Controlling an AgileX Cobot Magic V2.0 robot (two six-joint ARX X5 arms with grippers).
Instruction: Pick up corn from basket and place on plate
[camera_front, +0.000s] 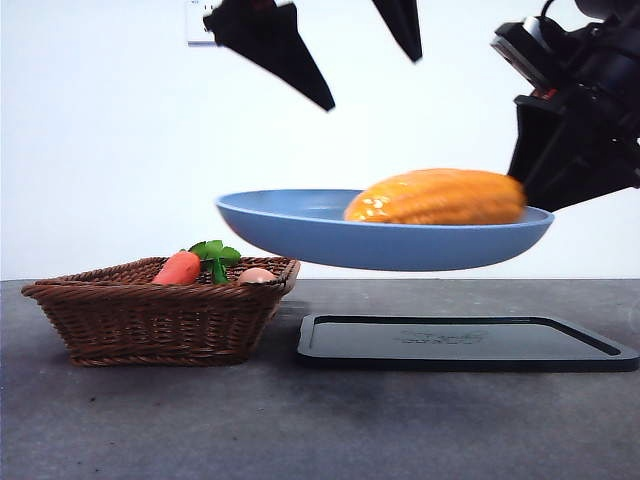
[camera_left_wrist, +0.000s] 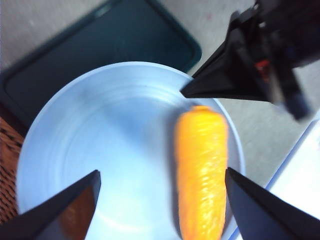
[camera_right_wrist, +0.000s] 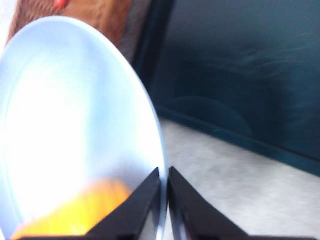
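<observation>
The light blue plate (camera_front: 300, 232) hangs in the air above the black tray, tilted slightly. My right gripper (camera_right_wrist: 164, 172) is shut on its rim, at the plate's right side (camera_front: 538, 205) in the front view. The yellow-orange corn (camera_front: 440, 197) lies on the plate close to that held edge, and shows long and bumpy in the left wrist view (camera_left_wrist: 200, 170). My left gripper (camera_left_wrist: 160, 200) is open above the plate with nothing between its jaws, high in the front view (camera_front: 365, 60). The brown wicker basket (camera_front: 150, 320) stands on the table at the left.
A flat black tray (camera_front: 465, 343) lies under the raised plate. In the basket are a red-orange carrot (camera_front: 178, 268) with green leaves and a small tan egg (camera_front: 256, 275). The right arm's dark body (camera_front: 585, 110) fills the upper right.
</observation>
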